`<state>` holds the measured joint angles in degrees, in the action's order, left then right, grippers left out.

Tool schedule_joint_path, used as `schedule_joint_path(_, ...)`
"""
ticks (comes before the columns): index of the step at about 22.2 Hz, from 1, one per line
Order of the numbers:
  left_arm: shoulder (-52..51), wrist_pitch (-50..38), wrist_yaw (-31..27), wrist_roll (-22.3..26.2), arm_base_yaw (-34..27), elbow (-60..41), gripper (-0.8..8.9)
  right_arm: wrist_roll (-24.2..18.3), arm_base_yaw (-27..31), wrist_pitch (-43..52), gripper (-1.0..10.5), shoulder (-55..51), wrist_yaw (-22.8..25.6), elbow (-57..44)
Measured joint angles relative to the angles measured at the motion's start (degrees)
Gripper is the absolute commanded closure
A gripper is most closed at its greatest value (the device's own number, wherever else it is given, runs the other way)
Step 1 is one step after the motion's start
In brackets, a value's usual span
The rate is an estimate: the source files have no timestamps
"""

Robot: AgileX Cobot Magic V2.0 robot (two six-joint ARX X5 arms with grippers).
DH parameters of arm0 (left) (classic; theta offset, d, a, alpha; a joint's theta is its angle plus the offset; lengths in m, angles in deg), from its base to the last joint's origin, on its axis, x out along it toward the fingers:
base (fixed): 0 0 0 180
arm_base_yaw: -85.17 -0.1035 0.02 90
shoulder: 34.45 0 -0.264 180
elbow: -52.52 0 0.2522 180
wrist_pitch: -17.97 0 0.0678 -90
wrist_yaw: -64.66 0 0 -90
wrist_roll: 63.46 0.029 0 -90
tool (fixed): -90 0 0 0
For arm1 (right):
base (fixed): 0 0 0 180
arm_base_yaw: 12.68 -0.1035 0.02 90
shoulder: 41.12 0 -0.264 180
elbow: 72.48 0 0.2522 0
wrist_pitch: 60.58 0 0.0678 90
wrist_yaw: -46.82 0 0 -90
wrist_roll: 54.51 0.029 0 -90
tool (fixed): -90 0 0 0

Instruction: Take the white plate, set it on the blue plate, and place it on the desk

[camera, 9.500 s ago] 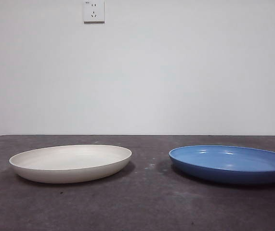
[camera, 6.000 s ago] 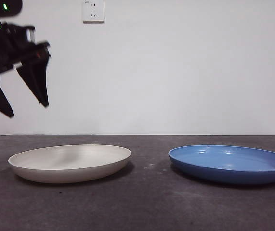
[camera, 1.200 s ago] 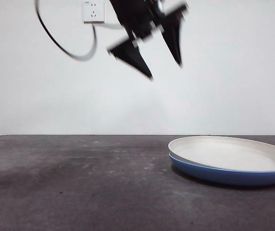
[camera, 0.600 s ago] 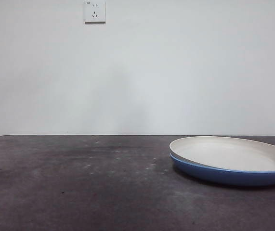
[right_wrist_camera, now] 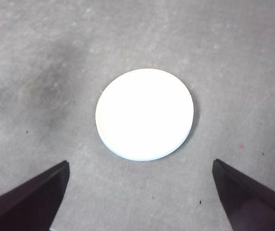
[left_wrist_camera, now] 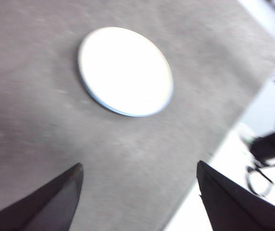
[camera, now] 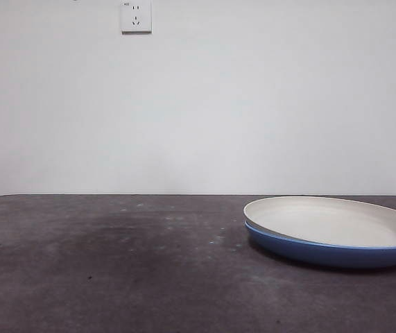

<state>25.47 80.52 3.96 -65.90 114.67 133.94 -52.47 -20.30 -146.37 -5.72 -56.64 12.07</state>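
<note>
White plate stacked on blue plate — both claws clear and spread wide.

The white plate is seen nested inside the blue plate, with the blue rim showing just below the cream one, toward the right side of the tabletop in the front view. No arm is seen in that view. The left claw is held high and off to one side of the stack, jaws parted with nothing between them — the picture is blurred. The right claw is held high above the stack, jaws likewise parted and empty. The stacking step is judged done. If a further move is wanted, a rim grasp on the stack is called for, with a gentle set-down on bare tabletop.
</note>
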Motion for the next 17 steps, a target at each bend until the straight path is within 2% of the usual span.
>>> schedule_joint_path(2, -2.21, -3.02, 4.98, 0.02, 0.07, -4.74, 4.39, 0.46, 0.00, -0.22, 4.7, 0.00, -0.02, -0.20)
schedule_joint_path(3, -2.91, -4.11, 5.68, 0.02, 0.22, -6.49, 4.39, 0.83, 0.00, -0.20, 4.7, -0.02, -0.02, -0.85)
schedule_joint_path(9, -3.04, -4.48, 5.84, 0.02, 0.24, -8.07, 4.39, 2.47, 0.00, 0.20, 4.7, 0.00, -0.02, -7.10)
schedule_joint_path(12, -3.04, -4.48, 5.84, 0.02, 0.24, -8.07, 4.39, 5.53, 0.02, 5.09, 4.7, 2.14, 0.02, -9.29)
schedule_joint_path(17, -3.04, -4.48, 5.84, 0.02, 0.24, -8.07, 4.39, 6.93, 0.04, 11.13, 4.7, 9.88, 0.02, -12.31)
